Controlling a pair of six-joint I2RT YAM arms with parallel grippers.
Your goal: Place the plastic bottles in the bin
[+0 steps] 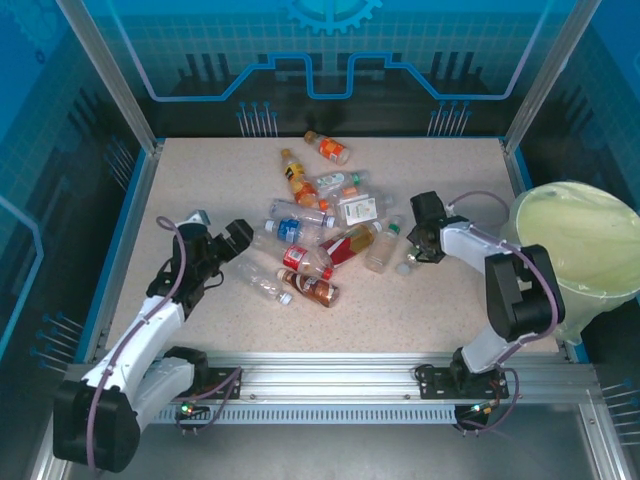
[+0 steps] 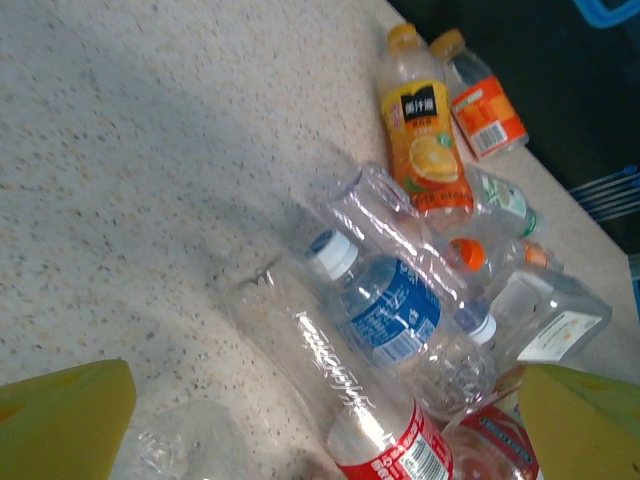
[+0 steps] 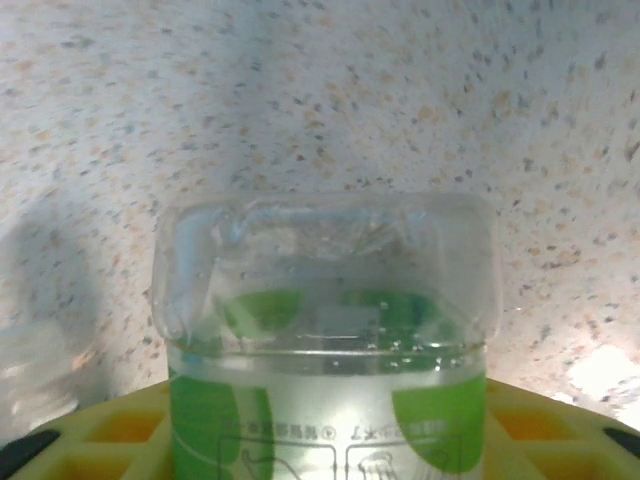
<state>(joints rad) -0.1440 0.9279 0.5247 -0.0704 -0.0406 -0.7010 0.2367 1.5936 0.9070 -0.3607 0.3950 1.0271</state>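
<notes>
Where the right gripper (image 1: 418,252) sits low over the speckled beige table (image 1: 200,180), its yellow fingers (image 3: 95,435) press against both sides of a clear plastic bottle with a green label (image 3: 325,300), which lies on the tabletop. Just to its left lies the heap of small clear plastic bottles (image 1: 320,230), some holding orange or red liquid. The large round pale yellow-green bin (image 1: 585,240), lined with a translucent bag, stands at the table's right edge, beside that arm. The left gripper (image 1: 235,240) has its yellow pads (image 2: 60,420) spread wide and holds nothing. It sits at the heap's left side, facing a clear bottle with a blue label (image 2: 385,310).
</notes>
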